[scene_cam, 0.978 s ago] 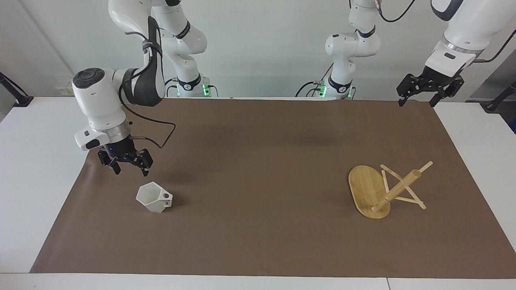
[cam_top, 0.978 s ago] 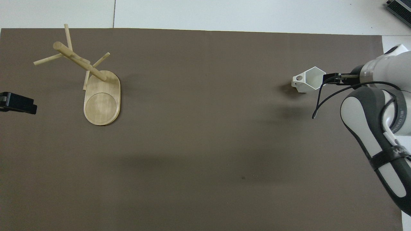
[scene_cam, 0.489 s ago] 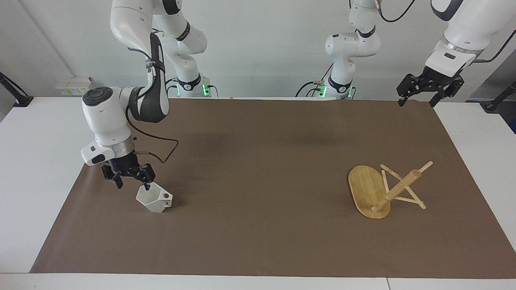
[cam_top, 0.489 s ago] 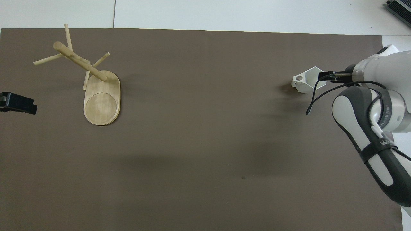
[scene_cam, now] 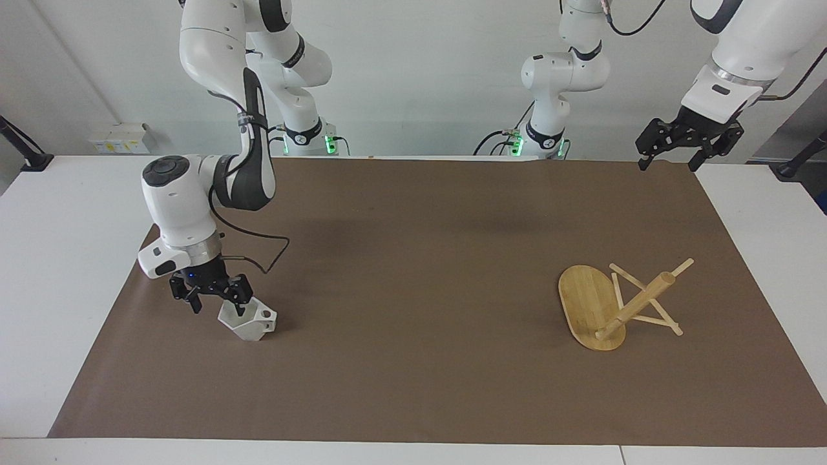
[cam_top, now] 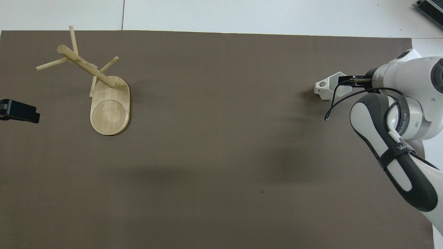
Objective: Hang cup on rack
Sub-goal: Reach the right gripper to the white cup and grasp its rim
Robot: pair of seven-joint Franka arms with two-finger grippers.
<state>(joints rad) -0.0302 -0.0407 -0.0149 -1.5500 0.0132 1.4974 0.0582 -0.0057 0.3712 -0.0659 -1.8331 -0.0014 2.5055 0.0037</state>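
Facing view. I see the right gripper [scene_cam: 216, 303] lowered at about 8 o'clock from the middle of the brown mat [scene_cam: 413, 258], at the rim of the cup [scene_cam: 249, 321]. Its fingers stand apart: one fingertip is down inside the cup's mouth, the other outside the wall on the side toward the right arm's end of the table. The fingers straddle the wall but have not closed on it, and I cannot confirm contact. The cup stands upright on the mat, its pierced handle pointing toward the mat's middle. The rack [scene_cam: 617, 303] stands at about 4 o'clock, toward the left arm's end, base flat on the mat, post upright, pegs sticking out. The left gripper [scene_cam: 669, 158] waits in the air over the mat's corner at 2 o'clock, fingers spread, holding nothing.

Overhead view. The right arm's wrist covers most of the right gripper [cam_top: 346, 81]; only a dark tip shows over the cup [cam_top: 328, 88], at 2 o'clock. The cup's rim is partly hidden. The rack [cam_top: 100, 90] is at 10 o'clock. The left gripper [cam_top: 19, 111] is cut off by the frame edge at 9 o'clock.
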